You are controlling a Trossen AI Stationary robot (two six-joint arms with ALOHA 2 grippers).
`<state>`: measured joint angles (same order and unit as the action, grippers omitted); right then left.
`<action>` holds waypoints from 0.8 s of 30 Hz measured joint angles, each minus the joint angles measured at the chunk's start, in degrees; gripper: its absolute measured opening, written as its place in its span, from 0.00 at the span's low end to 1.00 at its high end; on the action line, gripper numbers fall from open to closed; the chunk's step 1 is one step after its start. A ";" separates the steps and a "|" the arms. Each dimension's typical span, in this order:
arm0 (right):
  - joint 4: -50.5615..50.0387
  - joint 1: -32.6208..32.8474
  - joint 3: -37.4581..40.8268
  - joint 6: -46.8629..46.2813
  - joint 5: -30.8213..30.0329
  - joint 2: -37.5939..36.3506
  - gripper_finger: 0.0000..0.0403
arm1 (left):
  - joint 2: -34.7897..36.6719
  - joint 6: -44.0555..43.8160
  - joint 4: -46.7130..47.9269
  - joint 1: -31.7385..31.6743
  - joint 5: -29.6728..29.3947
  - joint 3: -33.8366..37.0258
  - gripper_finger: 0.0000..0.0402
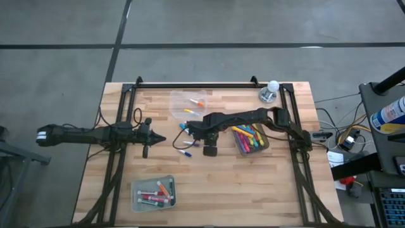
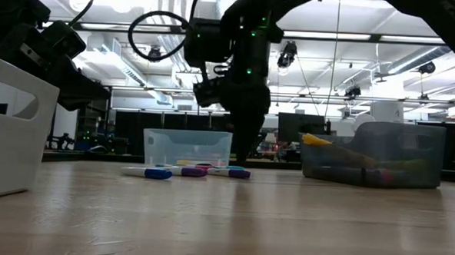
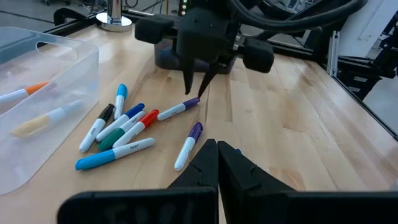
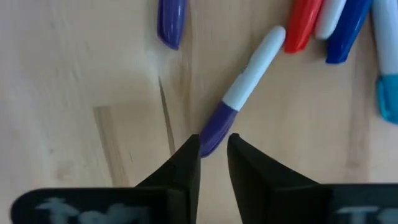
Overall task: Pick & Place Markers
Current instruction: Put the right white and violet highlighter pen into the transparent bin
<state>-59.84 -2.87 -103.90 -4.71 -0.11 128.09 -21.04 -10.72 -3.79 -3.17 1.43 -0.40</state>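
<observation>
Wooden worktop [image 1: 221, 183], mid area: right end effector [image 4: 213, 152] sits narrowly parted right over purple-capped marker [image 4: 245, 87] w/ cap end between its tips; marker's long axis runs diagonally away toward the loose pile; left end effector [image 3: 217, 163] closed, farther off, waiting.

Both arms are dark, nearly black, built of jointed segments with rounded housings. The left arm [image 1: 95, 134] carries a white band near its outer end, and black cables loop beside it at its wrist. The right arm [image 1: 253, 118] is bulkier at the elbow, with dark cabling along it; small green indicator lights glow on its wrist housing in the low view. Each pincer has two slim, tapered black fingers [image 4: 180, 171] with flat inner faces, and pale lettering shows across the wrist block beneath them.
</observation>
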 joint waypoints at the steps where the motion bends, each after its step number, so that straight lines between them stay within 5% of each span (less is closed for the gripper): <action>1: 0.52 0.00 0.51 -0.85 -0.07 0.00 0.20 | 0.00 -0.01 0.01 0.01 0.01 -0.01 0.00; 8: 5.93 -0.02 2.18 -1.78 -0.41 -0.02 0.35 | 0.00 0.00 0.00 0.01 0.00 -0.02 0.00; 14: 6.28 -0.04 3.03 -2.56 -7.77 -0.04 0.45 | 0.00 0.00 0.01 0.00 0.00 0.00 0.00; 24: 8.44 0.00 6.24 -1.33 -7.79 -0.13 0.44 | 0.00 0.00 0.00 -0.01 0.00 0.00 0.00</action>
<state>-51.40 -2.87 -97.67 -6.04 -7.91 127.96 -21.04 -10.72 -3.79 -3.18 1.43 -0.41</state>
